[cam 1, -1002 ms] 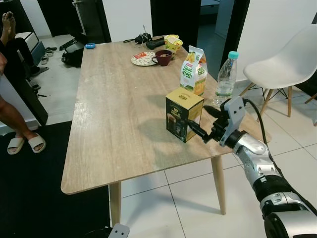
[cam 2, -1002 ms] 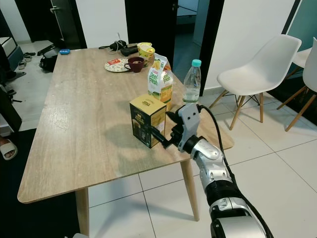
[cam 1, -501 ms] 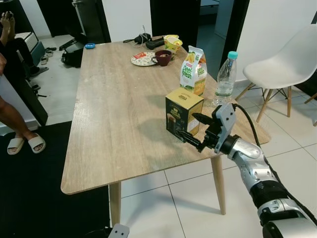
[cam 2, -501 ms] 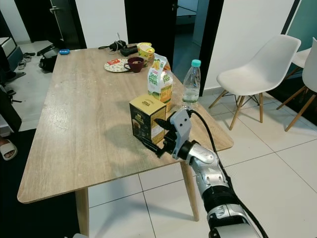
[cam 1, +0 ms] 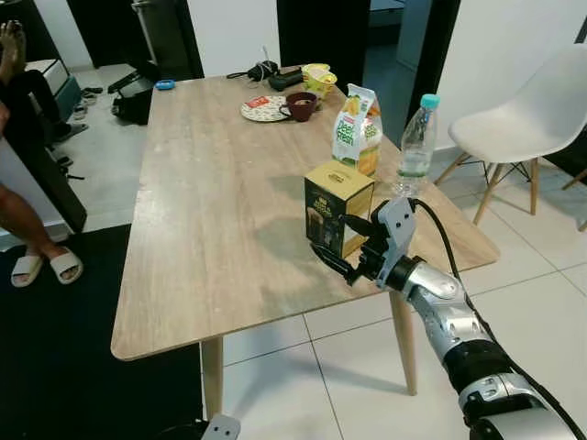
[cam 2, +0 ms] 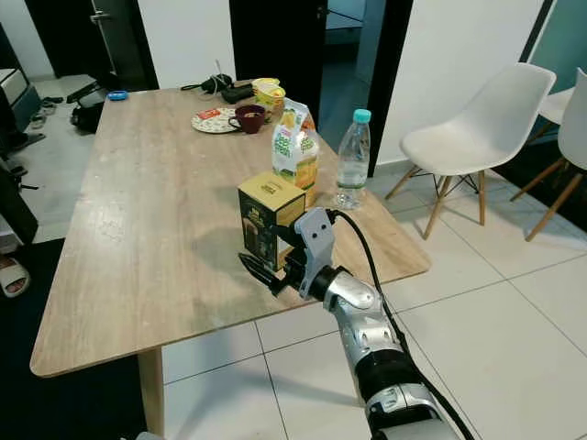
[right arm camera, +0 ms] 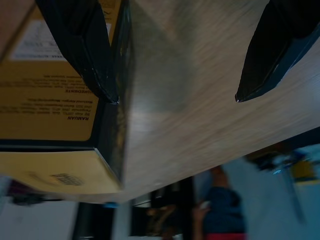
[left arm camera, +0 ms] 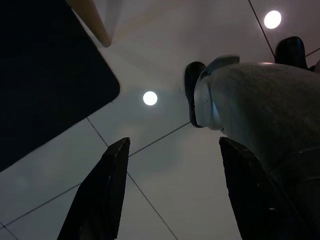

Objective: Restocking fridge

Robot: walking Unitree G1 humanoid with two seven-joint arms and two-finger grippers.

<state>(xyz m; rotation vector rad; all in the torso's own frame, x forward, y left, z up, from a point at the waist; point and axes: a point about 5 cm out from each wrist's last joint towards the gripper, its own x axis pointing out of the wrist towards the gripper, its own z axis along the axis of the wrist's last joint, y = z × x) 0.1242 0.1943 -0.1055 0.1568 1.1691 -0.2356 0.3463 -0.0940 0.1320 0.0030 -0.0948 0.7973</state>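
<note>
— While the right gripper (cam 1: 347,247) sat off the near right corner of the yellow box (cam 1: 337,207) a second ago, where is it now?

— It has swung further toward the robot's left along the near face of the box. One black finger lies across the box's near right face up high, the other reaches low past the front corner over the wooden table (cam 1: 211,211).

— So is it holding the box?

— No, the fingers are spread wide. From the right wrist view, one finger (right arm camera: 82,45) rests against the box face, the other (right arm camera: 280,50) hangs well apart over bare wood.

— What does that mean for restocking?

— I judge it is lining up a grasp; the box is not yet between the fingers and stands upright near the table's near right edge, with the juice carton (cam 1: 358,129) and water bottle (cam 1: 415,147) behind it.
</note>
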